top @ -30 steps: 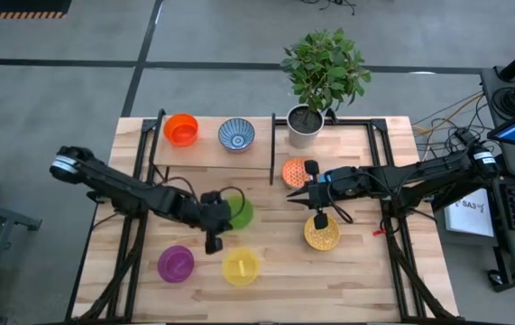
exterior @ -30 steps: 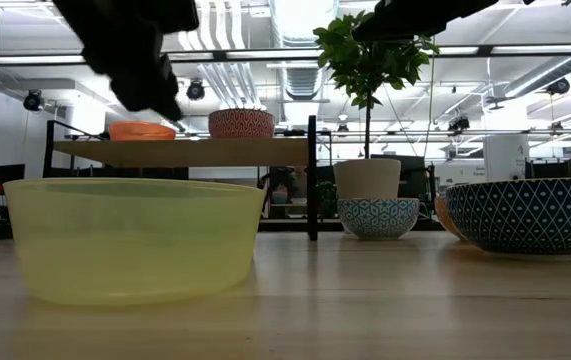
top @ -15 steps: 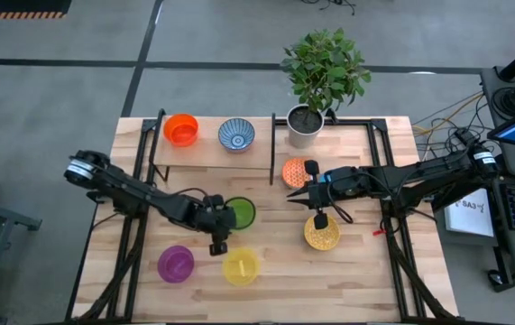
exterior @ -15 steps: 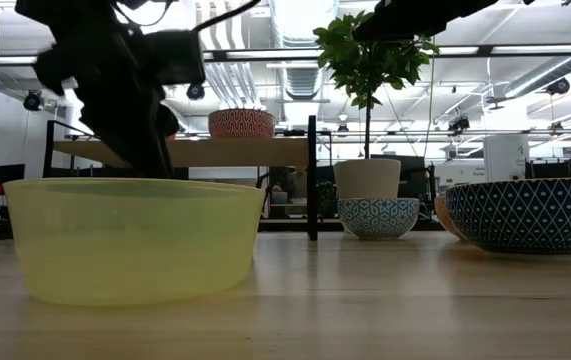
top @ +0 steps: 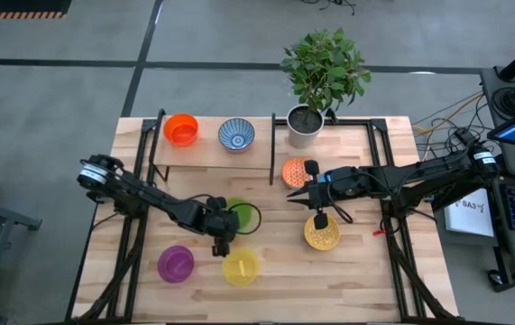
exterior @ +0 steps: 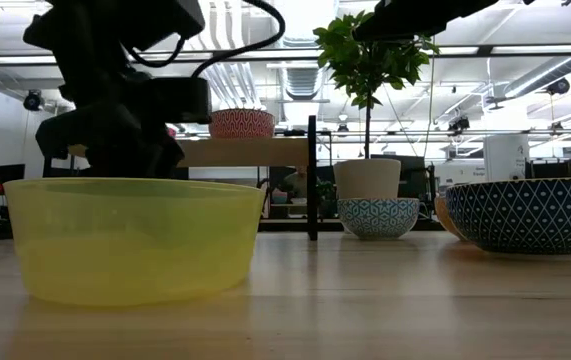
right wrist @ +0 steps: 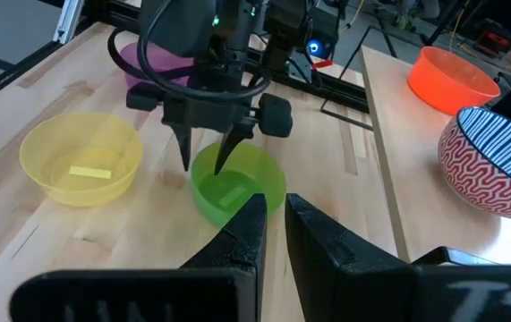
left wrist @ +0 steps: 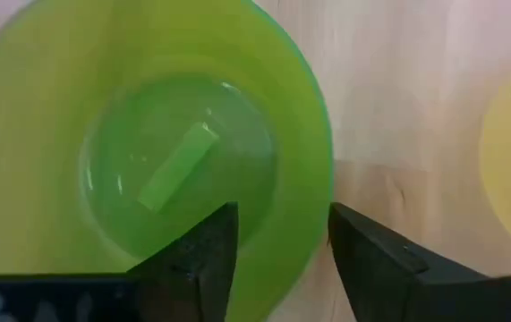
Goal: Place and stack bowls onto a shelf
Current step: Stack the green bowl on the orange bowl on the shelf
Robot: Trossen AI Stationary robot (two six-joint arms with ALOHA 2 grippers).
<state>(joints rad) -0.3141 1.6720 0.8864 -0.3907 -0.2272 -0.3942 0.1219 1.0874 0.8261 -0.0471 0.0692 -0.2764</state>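
The green bowl (top: 242, 217) stands on the table in front of the shelf (top: 205, 152). My left gripper (left wrist: 277, 215) is open and low over the bowl's near rim, pointing down; it also shows in the right wrist view (right wrist: 206, 161). The red-orange bowl (top: 181, 128) and the blue-patterned bowl (top: 236, 134) stand on the shelf. The purple bowl (top: 176, 264), yellow bowl (top: 241, 267), speckled yellow bowl (top: 322, 233) and patterned orange bowl (top: 293, 171) stand on the table. My right gripper (top: 293, 193) hovers shut and empty between the last two. The light blue bowl is partly in view. My left gripper comes from above with one finger (left wrist: 206, 255) inside the green bowl and the other (left wrist: 371, 259) outside it, the rim (left wrist: 325, 192) between them. The bowl sits upright on the table. Whether the fingers touch the rim I cannot tell.
A white plant pot (top: 304, 125) with a leafy plant stands at the table's far side, right of the shelf. The shelf's black posts (exterior: 312, 178) rise from the table. Black frame rails (top: 135, 244) run along the table's left and right sides.
My left gripper has moved toward the table's near and right edges and come down, from above the table to low over the green bowl's near rim. The bowls have stayed where they were.
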